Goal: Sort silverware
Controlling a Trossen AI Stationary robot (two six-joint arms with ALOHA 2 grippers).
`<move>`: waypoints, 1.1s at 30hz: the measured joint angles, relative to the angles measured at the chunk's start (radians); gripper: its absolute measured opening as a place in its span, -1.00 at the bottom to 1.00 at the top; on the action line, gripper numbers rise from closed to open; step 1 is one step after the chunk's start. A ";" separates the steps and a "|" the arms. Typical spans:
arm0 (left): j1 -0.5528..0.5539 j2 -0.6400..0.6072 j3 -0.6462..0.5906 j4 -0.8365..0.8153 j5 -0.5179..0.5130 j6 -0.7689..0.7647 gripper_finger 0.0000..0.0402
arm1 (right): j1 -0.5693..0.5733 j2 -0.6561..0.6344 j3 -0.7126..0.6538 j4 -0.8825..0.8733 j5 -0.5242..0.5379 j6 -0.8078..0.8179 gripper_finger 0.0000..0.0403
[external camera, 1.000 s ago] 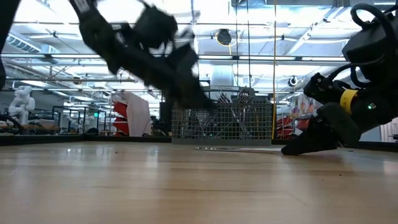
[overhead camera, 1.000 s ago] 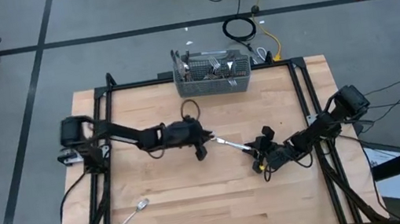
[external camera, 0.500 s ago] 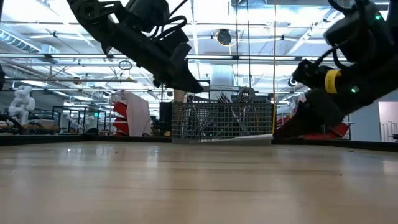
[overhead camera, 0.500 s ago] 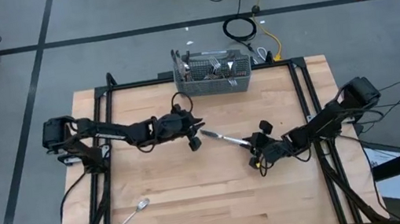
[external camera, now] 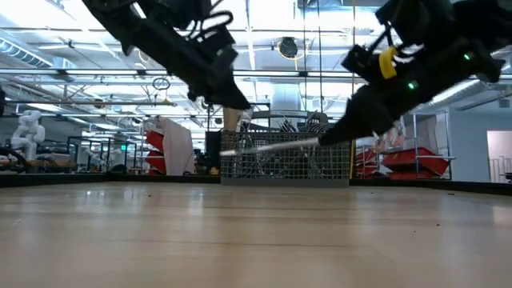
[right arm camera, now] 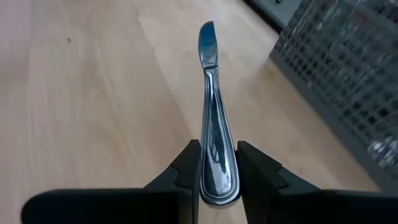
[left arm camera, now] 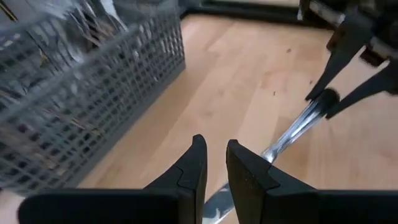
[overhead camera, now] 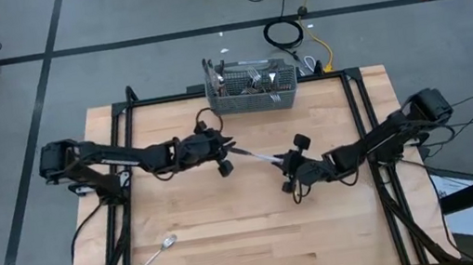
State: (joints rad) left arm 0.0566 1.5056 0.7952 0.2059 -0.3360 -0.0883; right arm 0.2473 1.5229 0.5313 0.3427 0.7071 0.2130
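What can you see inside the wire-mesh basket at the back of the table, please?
The basket holds upright silverware, fork tines showing in the high view. The mesh and crowding hide the lower ends and exact count.

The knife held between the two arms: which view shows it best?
The right wrist view: the knife fills the frame from handle, clamped in the right gripper, to blade tip. The high view shows a thin sliver; the low view a bar before the basket; the left wrist view only part of it, past the left gripper.
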 joint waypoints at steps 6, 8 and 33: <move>0.000 -0.127 0.001 -0.097 -0.031 0.000 -0.65 | -0.031 -0.060 0.078 -0.113 0.010 -0.088 -0.70; 0.000 -0.172 0.000 -0.138 -0.059 0.000 -0.65 | -0.045 -0.093 0.101 -0.142 0.026 -0.127 -0.70; 0.045 -0.312 0.055 -0.109 -0.190 0.426 -0.64 | -0.353 -0.366 0.288 -0.334 -0.087 -0.590 -0.70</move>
State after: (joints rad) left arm 0.1014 1.1934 0.8500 0.0968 -0.5257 0.3379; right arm -0.1060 1.1573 0.8194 0.0091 0.6199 -0.3765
